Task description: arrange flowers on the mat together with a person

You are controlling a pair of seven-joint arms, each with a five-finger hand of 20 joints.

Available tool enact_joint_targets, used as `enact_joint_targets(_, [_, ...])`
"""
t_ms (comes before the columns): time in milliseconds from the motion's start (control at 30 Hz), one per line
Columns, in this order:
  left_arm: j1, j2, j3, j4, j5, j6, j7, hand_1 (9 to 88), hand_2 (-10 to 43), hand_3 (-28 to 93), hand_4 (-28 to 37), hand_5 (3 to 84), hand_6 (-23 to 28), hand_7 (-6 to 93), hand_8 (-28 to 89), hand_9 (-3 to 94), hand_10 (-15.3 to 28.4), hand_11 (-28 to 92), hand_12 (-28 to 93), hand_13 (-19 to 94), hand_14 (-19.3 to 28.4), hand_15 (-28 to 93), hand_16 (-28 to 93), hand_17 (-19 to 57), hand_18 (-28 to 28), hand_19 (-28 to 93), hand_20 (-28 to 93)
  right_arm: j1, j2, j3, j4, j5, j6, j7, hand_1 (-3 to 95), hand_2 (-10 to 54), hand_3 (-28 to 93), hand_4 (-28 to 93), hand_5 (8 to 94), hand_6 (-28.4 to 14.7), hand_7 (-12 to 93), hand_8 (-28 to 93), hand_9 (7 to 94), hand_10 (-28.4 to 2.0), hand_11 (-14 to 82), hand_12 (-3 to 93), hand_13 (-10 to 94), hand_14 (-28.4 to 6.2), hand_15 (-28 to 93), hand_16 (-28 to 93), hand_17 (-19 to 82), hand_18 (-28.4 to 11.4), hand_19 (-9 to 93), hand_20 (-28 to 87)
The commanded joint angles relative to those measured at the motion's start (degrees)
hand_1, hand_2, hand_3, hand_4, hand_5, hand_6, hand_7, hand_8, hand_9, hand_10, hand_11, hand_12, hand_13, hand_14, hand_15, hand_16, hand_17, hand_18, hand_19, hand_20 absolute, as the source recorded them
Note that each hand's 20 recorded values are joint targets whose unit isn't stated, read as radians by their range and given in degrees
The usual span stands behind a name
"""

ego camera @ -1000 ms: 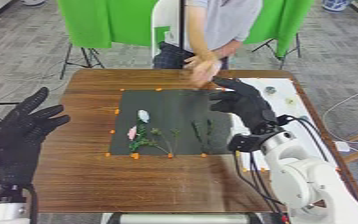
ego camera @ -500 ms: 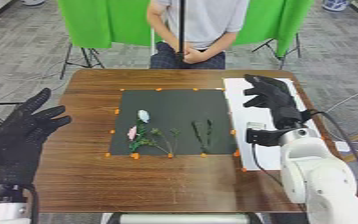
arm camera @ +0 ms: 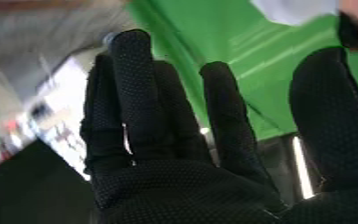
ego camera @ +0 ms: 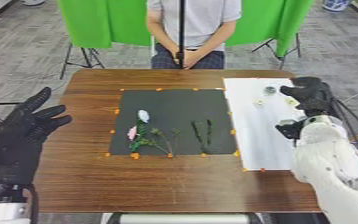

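Landmark: dark mat [ego camera: 175,107] on the brown table [ego camera: 171,182]. White flower [ego camera: 143,115] and pink flower [ego camera: 132,133] lie on its left part, pink one nearer the robot. Thin branching green stem [ego camera: 156,132] lies just right of them. Two dark green sprigs [ego camera: 208,132] lie side by side on the mat's right part. White sheet [ego camera: 266,135] is just right of the mat; small pale items [ego camera: 291,101] on it, right of the mat, too small to identify. Left hand [ego camera: 17,127]: well left of mat, spread slightly. Right hand [ego camera: 314,98]: well right of mat, wide, fingers extended in wrist view.
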Motion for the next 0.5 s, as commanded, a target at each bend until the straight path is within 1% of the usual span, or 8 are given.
enact_joint_targets(33, [0.59, 0.06, 0.0, -0.2, 0.23, 0.33, 0.08, 16.0, 6.2, 77, -28.3, 33.5, 5.6, 15.7, -11, 36.4, 19.8, 26, 11, 26, 28.4, 58, -10, -8.6, 24.0, 51, 15, 1.93, 1.5, -0.97, 3.07, -5.31, -9.22, 8.88, 32.0, -1.3, 69, -23, 49.0, -3.4, 10, -10, 47.1, -22.2, 14.4, 14.1, 52, -18.4, 64, 6, 20, -24.7, 79, 1])
enact_joint_targets(67, [1.05, 0.24, 0.02, -0.33, 0.02, 0.77, 0.68, 16.0, 6.2, 77, -28.3, 33.5, 5.6, 15.7, -11, 36.4, 19.7, 26, 11, 26, 28.4, 58, -10, -8.6, 24.0, 51, 15, 2.34, 1.49, -1.28, 3.87, -4.9, -9.67, 9.04, 32.5, -1.6, 69, -23, 49.2, -3.5, 10, -10, 47.2, -22.4, 14.4, 14.0, 52, -18.5, 64, 6, 21, -24.8, 81, -2])
enact_joint_targets(133, [0.94, 0.2, -0.11, -0.35, -0.01, 0.71, 0.37, 16.1, 6.2, 77, -28.3, 33.5, 5.7, 15.7, -11, 36.4, 19.8, 26, 11, 26, 28.4, 58, -10, -8.7, 24.0, 51, 15, 3.25, 1.34, -2.23, 5.63, -5.45, -11.72, 10.42, 33.1, -2.1, 69, -23, 49.2, -4.0, 10, -10, 47.2, -23.0, 14.2, 14.0, 52, -18.5, 65, 6, 22, -24.8, 82, -3])
enact_joint_targets(167, [0.66, 0.06, -0.11, -0.3, 0.19, 0.49, -0.14, 16.2, 6.2, 77, -28.3, 33.5, 5.7, 15.7, -11, 36.4, 19.8, 26, 11, 26, 28.4, 58, -10, -8.7, 24.1, 51, 15, 3.42, 1.34, -2.45, 6.19, -4.82, -13.03, 11.16, 33.2, -2.2, 69, -23, 49.3, -4.1, 10, -10, 47.1, -23.2, 14.1, 13.9, 52, -18.5, 65, 6, 22, -24.7, 82, -4])
enact_joint_targets(200, [0.74, 0.22, 0.01, -0.3, 0.07, 0.58, 0.12, 16.2, 6.2, 77, -28.3, 33.6, 5.7, 15.7, -11, 36.4, 19.8, 26, 11, 26, 28.4, 58, -10, -8.7, 24.0, 51, 15, 3.52, 1.34, -2.54, 6.72, -4.04, -13.38, 10.9, 33.4, -2.3, 69, -23, 49.5, -4.3, 10, -10, 47.1, -23.5, 13.9, 13.9, 53, -18.5, 65, 6, 22, -24.9, 82, -4])
enact_joint_targets(267, [0.49, 0.25, 0.16, -0.23, 0.07, 0.51, 0.0, 16.3, 6.2, 77, -28.3, 33.6, 5.7, 15.6, -11, 36.4, 19.8, 26, 11, 26, 28.4, 58, -10, -8.7, 24.0, 51, 15, 3.68, 1.57, -3.08, 7.71, -3.22, -13.19, 10.67, 33.8, -2.7, 69, -23, 49.6, -4.5, 10, -10, 47.0, -23.9, 13.8, 13.8, 53, -18.7, 65, 6, 22, -25.1, 83, -5])
enact_joint_targets(400, [0.41, 0.35, 0.2, -0.21, 0.02, 0.37, -0.19, 16.3, 6.2, 77, -28.3, 33.6, 5.7, 15.6, -11, 36.3, 19.7, 26, 11, 26, 28.4, 58, -10, -8.7, 24.0, 51, 15, 5.53, 1.66, -5.12, 10.56, -3.68, -15.58, 12.02, 34.9, -3.0, 70, -23, 49.6, -4.7, 10, -10, 47.2, -24.1, 13.9, 13.9, 53, -18.7, 66, 6, 22, -25.3, 83, -6])
enact_joint_targets(500, [-0.08, 0.29, 0.22, -0.05, 0.28, 0.24, -0.36, 16.3, 6.2, 77, -28.3, 33.5, 5.7, 15.7, -11, 36.4, 19.7, 26, 11, 26, 28.4, 58, -10, -8.7, 24.0, 51, 15, 6.72, 2.33, -6.95, 12.1, -5.33, -15.91, 13.03, 35.8, -3.6, 71, -23, 49.7, -5.0, 10, -10, 47.2, -24.4, 13.7, 13.8, 53, -18.8, 66, 5, 22, -25.4, 84, -7])
